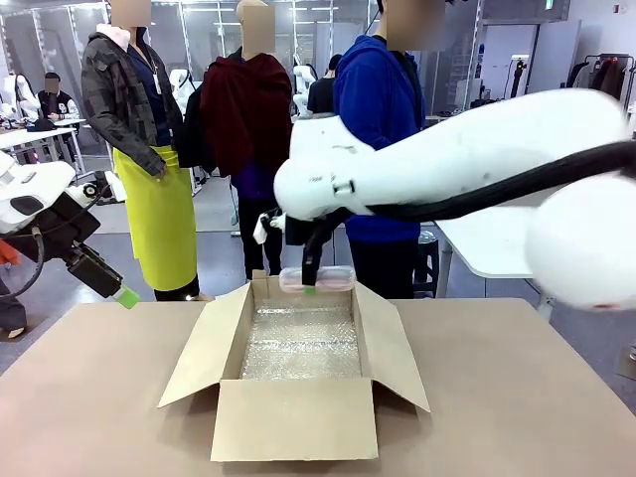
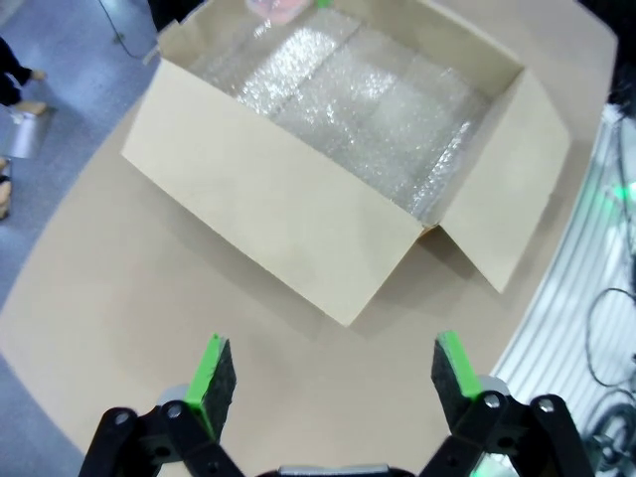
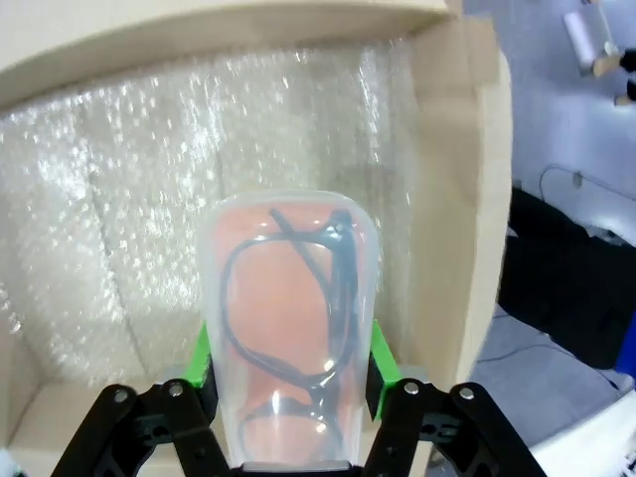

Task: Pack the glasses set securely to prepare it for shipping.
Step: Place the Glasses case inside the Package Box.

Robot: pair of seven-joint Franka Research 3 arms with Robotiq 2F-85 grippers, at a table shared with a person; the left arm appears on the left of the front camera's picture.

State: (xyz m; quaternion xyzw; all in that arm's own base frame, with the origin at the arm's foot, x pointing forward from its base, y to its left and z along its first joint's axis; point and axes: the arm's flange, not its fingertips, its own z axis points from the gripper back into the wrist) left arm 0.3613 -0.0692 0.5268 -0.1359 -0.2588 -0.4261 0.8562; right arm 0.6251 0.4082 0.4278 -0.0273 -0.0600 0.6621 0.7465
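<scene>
The right gripper [image 3: 292, 363] is squeezed tight on the pink glasses case [image 3: 288, 248]. One green pad sits on each long side, near the middle. The case hangs in the air over the far edge of the open cardboard box [image 1: 294, 417] and is not down inside yet. The left gripper [image 2: 333, 378] has its fingers wide apart with nothing in them. It hovers over the table [image 2: 119, 328] near the box.

The case looks small and light. Its see-through lid looks smooth and hard, so it could slip if the squeeze is weak. It might crack or pop open if the squeeze is too hard. The black glasses [image 3: 298, 298] inside look thin and easy to break. Holding the case across its narrow width, as now, seems the best place. It should go down softly onto the bubble wrap [image 1: 303, 343].

The right wrist view shows the glasses through the lid and where the pads press. The front view shows how high the case hangs over the box. The left wrist view shows the box from above, with bubble wrap over its floor and a bit of pink at the far edge.
</scene>
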